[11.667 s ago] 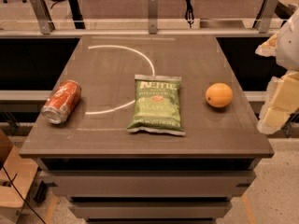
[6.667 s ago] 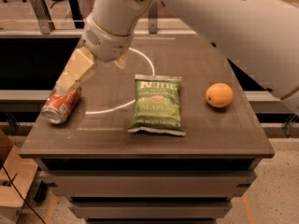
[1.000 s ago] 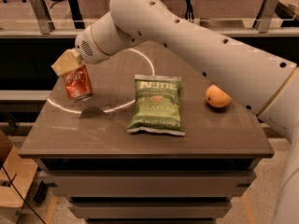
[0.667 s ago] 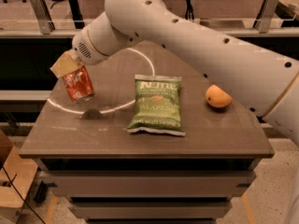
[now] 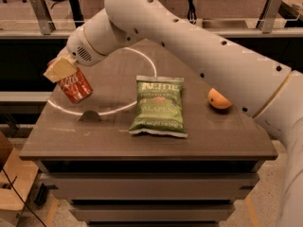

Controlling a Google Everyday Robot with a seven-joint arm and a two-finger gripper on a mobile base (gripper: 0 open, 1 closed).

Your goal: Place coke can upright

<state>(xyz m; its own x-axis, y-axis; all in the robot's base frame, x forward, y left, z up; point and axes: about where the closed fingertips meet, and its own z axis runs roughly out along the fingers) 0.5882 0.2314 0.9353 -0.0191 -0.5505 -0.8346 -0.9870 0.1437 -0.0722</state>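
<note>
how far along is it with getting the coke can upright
Done: the grasp. The gripper, over the left side of the table, is shut on the coke can. In hand: the can hangs tilted, clear of the tabletop, above its shadow. Left: bring it vertical, set it down on its base and let go.
</note>
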